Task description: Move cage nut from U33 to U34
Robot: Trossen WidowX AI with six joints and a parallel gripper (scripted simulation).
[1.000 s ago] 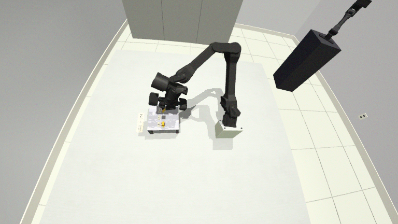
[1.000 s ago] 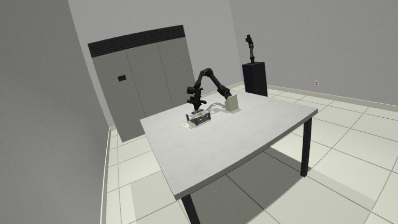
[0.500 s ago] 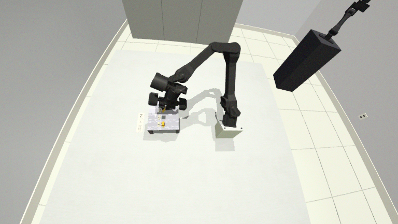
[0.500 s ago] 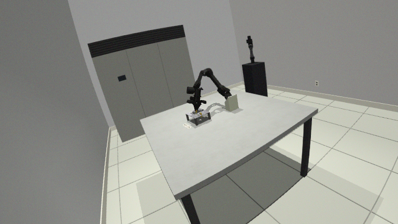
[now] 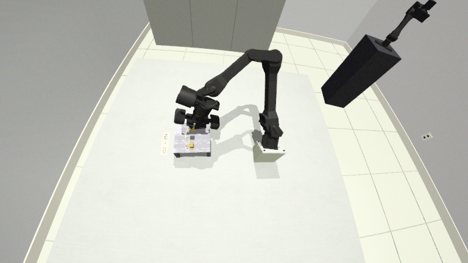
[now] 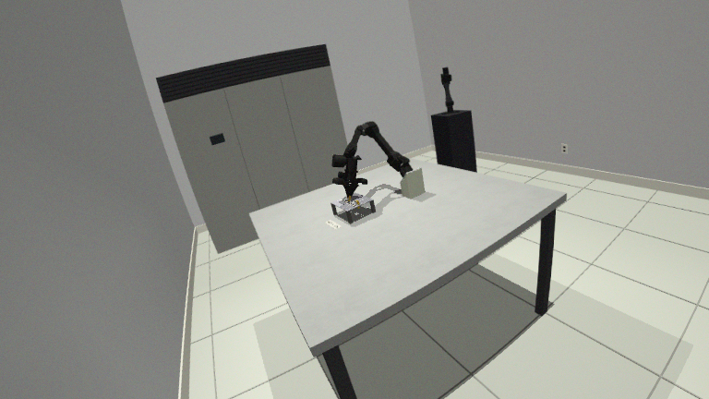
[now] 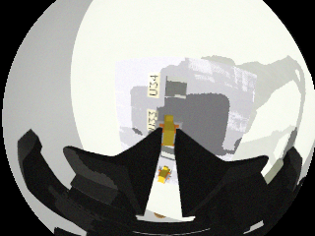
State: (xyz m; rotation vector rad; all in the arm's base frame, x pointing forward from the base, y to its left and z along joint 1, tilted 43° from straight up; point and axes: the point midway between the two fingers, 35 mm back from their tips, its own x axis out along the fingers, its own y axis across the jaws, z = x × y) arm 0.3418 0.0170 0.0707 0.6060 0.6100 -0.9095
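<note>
Between the fingertips of the gripper (image 5: 194, 128) (image 6: 349, 196) (image 7: 169, 131), the cage nut (image 5: 192, 129) (image 6: 349, 199) (image 7: 168, 129) is pinched. From the wrist it shows beside the U33 label (image 7: 153, 121); whether it is fully free of its hole I cannot tell. Farther along the rail plate (image 5: 202, 147) (image 6: 366, 199) (image 7: 129, 74), the dark opening of hole U34 (image 7: 176, 88) carries no nut.

Sideways travel could catch a wing on the hole's edge if the nut is too low, twisting it in the grip. Poor alignment over U34 could seat it crooked, with one wing stuck above the plate; opening early would leave it loose. The other nut (image 5: 191, 145) (image 6: 357, 202) (image 7: 164, 174) sits on the opposite side and could be knocked by a stray finger.

The held nut looks small, yellow and narrow, with orange bits at either side.
</note>
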